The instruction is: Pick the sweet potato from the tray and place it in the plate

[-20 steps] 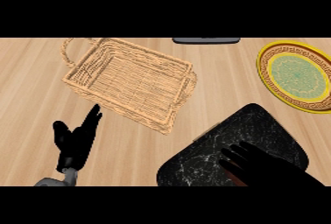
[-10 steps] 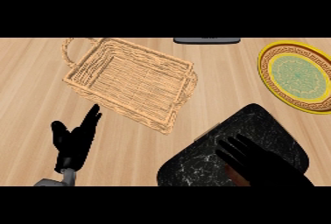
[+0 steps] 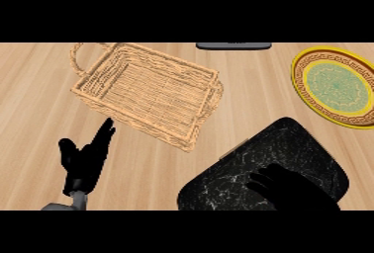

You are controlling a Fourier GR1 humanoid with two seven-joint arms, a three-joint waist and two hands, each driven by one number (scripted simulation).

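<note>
At the far left, low down, the left hand (image 3: 84,163) rests over the worktop (image 3: 36,123) with its fingers spread and pointing up, and it holds nothing. Next to it, a bit higher, sits a wicker basket (image 3: 146,127) with handles, turned at a slant, and nothing shows inside it. At the top edge there is a flat dark thing (image 3: 234,45) that I cannot name. Further right and low down lies the black tray (image 3: 292,148) with white marks like stone. The right hand (image 3: 292,192) is over its near part. The hand is black and so is the tray, so I cannot tell if it is spread or pinching something. The sweet potato does not show anywhere. My guess is that it sits on the tray under that hand, but that is only a guess. At the far right, up high, is the yellow plate (image 3: 314,106), well apart from the hand, with nothing on it. Things could go wrong here. A sweet potato is round and could roll away when poked. It could slip out on the way to the plate. If the hand drags, the tray could slide. If the hand comes in too low, it could bump the plate's edge.
</note>
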